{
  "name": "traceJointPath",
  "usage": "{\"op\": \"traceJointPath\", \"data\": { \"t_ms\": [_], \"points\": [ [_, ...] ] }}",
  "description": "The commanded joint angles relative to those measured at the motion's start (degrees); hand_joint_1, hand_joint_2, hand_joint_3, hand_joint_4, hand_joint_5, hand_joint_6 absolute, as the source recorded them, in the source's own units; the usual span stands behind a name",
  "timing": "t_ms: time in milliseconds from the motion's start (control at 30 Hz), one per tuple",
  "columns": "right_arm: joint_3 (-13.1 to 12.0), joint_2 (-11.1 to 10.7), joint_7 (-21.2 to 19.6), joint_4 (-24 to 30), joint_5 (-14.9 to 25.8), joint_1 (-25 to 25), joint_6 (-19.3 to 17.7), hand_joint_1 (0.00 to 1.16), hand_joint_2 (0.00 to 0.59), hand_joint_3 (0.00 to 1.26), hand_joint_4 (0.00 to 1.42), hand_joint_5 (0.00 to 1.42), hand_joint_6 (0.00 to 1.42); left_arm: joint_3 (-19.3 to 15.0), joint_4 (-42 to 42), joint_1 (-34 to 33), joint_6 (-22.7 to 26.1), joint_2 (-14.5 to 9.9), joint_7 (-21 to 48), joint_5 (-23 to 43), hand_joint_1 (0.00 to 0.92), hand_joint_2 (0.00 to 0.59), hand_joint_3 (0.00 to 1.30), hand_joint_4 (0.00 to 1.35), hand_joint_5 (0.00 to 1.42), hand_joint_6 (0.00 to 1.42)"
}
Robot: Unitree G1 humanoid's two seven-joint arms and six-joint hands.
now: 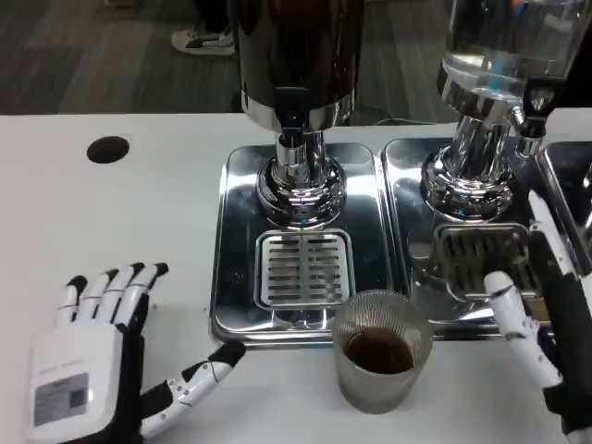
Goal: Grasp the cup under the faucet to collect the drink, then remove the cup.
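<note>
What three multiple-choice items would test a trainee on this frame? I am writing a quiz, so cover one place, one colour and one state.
1. Where does the cup stand?
A. on the table in front of the left drip tray
B. on the grate under the faucet
C. beside the black hole

2. What colour is the drink in it?
A. clear
B. dark brown
C. green

3. What is the right hand doing?
A. gripping the cup
B. pressing the faucet
C. open, apart from the cup

Answers: 1 A, it sits on white table past the tray's edge; 2 B, dark liquid shows; 3 C, a gap separates them.
</note>
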State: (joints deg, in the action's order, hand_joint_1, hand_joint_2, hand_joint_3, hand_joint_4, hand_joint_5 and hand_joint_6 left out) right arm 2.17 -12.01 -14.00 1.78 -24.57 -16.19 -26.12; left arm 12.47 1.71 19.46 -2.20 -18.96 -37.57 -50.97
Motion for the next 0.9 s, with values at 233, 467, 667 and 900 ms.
{"op": "traceJointPath", "data": {
  "t_ms": [233, 467, 667, 900],
  "points": [
    [3.34, -6.75, -5.95, -5.97, -22.09, 9.39, 10.16, 0.0, 0.555, 0.13, 0.0, 0.0, 0.0, 0.98, -2.17, 4.76, -4.79, -1.35, -2.27, -0.8, 0.0, 0.105, 0.18, 0.0, 0.12, 0.05],
    [8.44, -11.6, -11.81, -15.44, -29.82, 12.01, 12.82, 0.0, 0.576, 0.12, 0.0, 0.0, 0.0, 2.97, -4.43, 8.73, -3.27, -1.78, -2.06, -5.37, 0.0, 0.107, 0.16, 0.0, 0.1, 0.05],
    [9.75, -14.06, -14.19, -17.6, -29.45, 12.24, 12.69, 0.0, 0.586, 0.12, 0.0, 0.0, 0.0, 2.77, -4.44, 10.48, -2.73, -0.34, -3.74, -5.87, 0.0, 0.113, 0.15, 0.0, 0.1, 0.05],
    [10.89, -14.66, -16.3, -17.22, -29.24, 12.0, 13.17, 0.0, 0.585, 0.12, 0.0, 0.0, 0.0, 2.49, -4.37, 10.24, -3.07, -0.1, -4.2, -5.25, 0.0, 0.125, 0.16, 0.0, 0.1, 0.05]
  ]
}}
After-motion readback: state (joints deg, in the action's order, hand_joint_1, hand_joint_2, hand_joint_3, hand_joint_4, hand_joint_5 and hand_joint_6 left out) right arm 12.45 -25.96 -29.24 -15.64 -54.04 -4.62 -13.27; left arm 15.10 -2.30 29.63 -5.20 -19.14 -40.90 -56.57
